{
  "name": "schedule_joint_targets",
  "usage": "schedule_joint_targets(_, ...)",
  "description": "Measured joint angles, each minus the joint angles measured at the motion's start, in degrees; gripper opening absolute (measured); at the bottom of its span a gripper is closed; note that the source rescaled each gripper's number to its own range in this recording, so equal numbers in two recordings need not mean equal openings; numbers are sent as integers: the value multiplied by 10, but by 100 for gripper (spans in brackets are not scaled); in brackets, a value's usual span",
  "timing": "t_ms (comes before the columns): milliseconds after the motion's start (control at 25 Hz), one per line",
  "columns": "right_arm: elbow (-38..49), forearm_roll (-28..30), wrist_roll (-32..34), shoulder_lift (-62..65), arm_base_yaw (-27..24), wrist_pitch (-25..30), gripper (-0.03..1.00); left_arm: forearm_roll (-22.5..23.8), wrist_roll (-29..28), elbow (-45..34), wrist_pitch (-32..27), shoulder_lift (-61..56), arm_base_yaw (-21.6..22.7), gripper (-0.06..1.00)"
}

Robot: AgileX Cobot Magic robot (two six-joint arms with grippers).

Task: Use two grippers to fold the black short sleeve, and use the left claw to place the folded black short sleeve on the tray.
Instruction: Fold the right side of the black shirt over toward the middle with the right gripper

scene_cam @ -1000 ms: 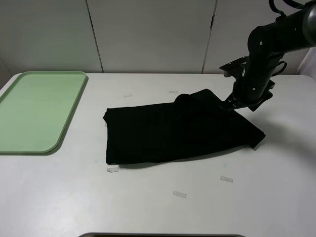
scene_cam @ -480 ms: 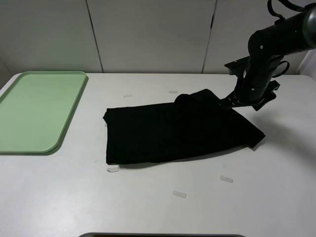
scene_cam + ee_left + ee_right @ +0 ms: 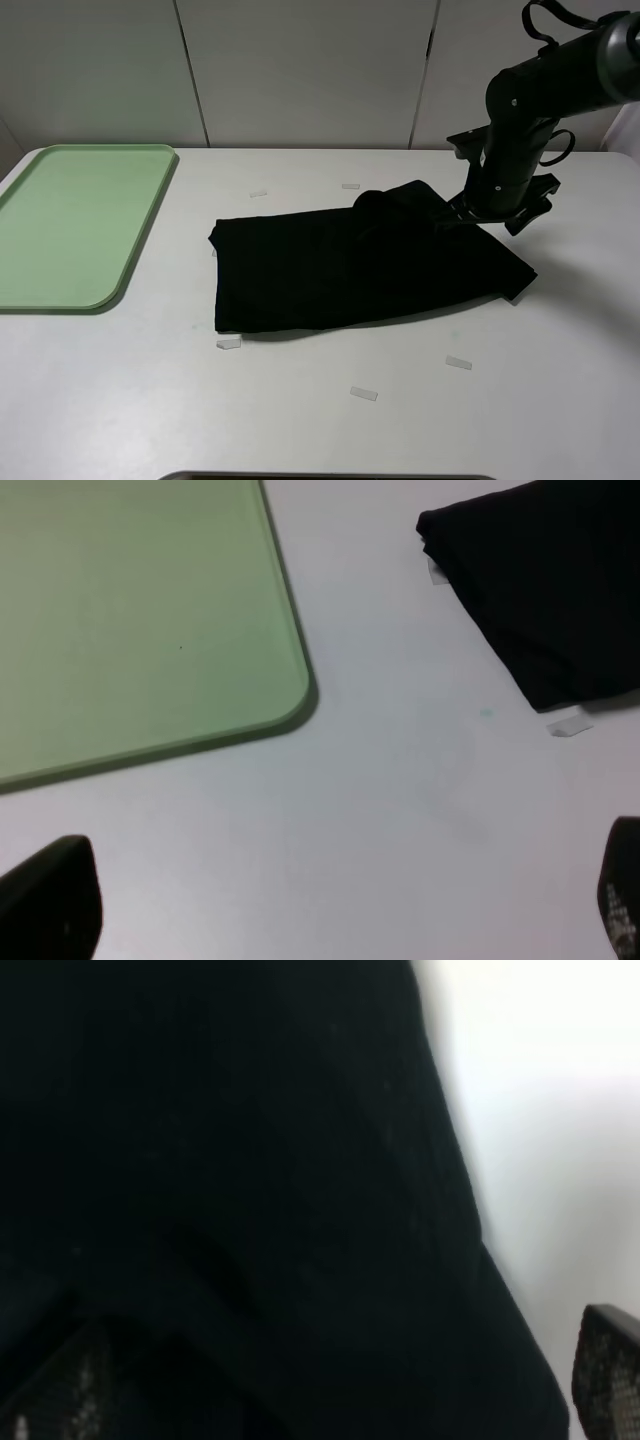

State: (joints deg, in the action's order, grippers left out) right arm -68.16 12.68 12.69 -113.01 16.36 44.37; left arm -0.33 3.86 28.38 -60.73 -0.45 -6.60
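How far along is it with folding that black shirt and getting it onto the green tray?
Done: the black short sleeve lies on the table, apparently already doubled into a rough rectangle. In hand: the right gripper, jaws open, sits at its far right edge, gripping nothing. Still to do: any remaining fold, then the left claw, open over the table beside the tray, must carry it there.

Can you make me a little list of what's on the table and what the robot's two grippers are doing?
shirt: black, folded, lying mid-table
tray: green, left of the shirt, not touching it
left gripper: open, over bare table near the tray's corner
right gripper: open, low over the shirt's far right corner
shirt on tray: not yet
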Motion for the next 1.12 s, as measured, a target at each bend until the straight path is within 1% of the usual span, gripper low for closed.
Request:
schedule_joint_targets(120, 16, 16, 18, 0, 0, -20, 99, 0, 0, 0, 0, 0, 0, 100)
schedule_joint_targets(160, 20, 22, 23, 0, 0, -25, 96, 0, 0, 0, 0, 0, 0, 100)
schedule_joint_targets(240, 23, 25, 33, 0, 0, -34, 86, 0, 0, 0, 0, 0, 0, 100)
schedule_joint_targets(440, 24, 26, 36, 0, 0, -37, 48, 0, 0, 0, 0, 0, 0, 100)
schedule_joint_targets(480, 24, 26, 36, 0, 0, -37, 48, 0, 0, 0, 0, 0, 0, 100)
schedule_joint_targets(520, 24, 26, 36, 0, 0, -37, 35, 0, 0, 0, 0, 0, 0, 100)
schedule_joint_targets(560, 24, 26, 35, 1, 0, -37, 29, 0, 0, 0, 1, 0, 0, 100)
schedule_joint_targets(640, 24, 26, 33, 4, 0, -37, 21, 0, 0, 0, 1, 0, 0, 100)
schedule_joint_targets(720, 24, 26, 31, 10, 0, -37, 16, 0, 0, 0, 1, 0, 0, 100)
schedule_joint_targets(800, 24, 26, 30, 18, 0, -35, 13, 0, 0, 0, 1, 0, 0, 100)
schedule_joint_targets(960, 24, 11, 28, 37, 0, -29, 12, 0, 0, 0, 1, 0, 0, 100)
schedule_joint_targets(1120, 24, -29, 14, 61, 0, -28, 12, 0, 0, 0, 1, 0, 0, 100)
